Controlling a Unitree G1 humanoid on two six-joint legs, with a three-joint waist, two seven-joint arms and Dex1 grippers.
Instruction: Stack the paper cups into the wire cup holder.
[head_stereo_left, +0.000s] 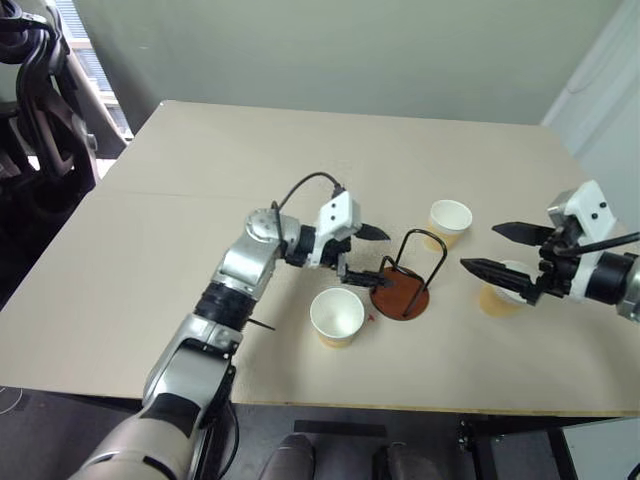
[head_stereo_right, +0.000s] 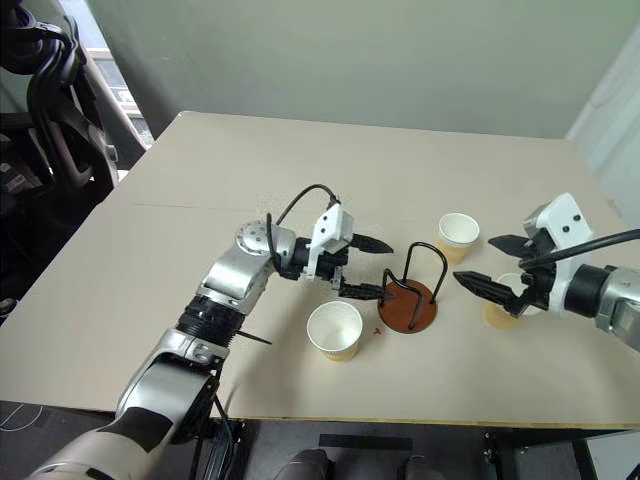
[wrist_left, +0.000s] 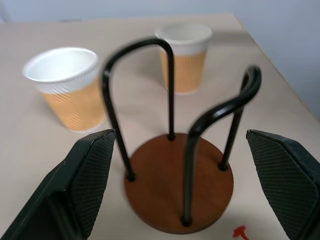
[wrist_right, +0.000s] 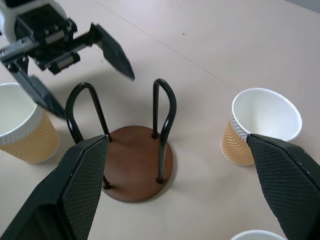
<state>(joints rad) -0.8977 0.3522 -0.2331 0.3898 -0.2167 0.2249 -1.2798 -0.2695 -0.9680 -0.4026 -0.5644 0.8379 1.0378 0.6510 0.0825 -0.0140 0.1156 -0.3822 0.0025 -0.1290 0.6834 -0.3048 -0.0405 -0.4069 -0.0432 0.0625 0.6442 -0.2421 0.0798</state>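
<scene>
On the table (head_stereo_left: 200, 230), the wire cup holder (head_stereo_left: 405, 285) seemingly just beyond the left fingers (head_stereo_left: 372, 232).

Three paper cups (head_stereo_left: 337, 317) ring the wire cup holder (head_stereo_left: 405, 285); bare counter (head_stereo_left: 250, 160) lies open beyond them.

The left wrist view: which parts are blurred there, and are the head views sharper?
In the left wrist view, the near black wire loops of the wire cup holder with its round reddish-brown base look soft, and the tan paper cups behind are slightly soft too; in the left eye view the holder appears crisp, with soft shadows.
</scene>
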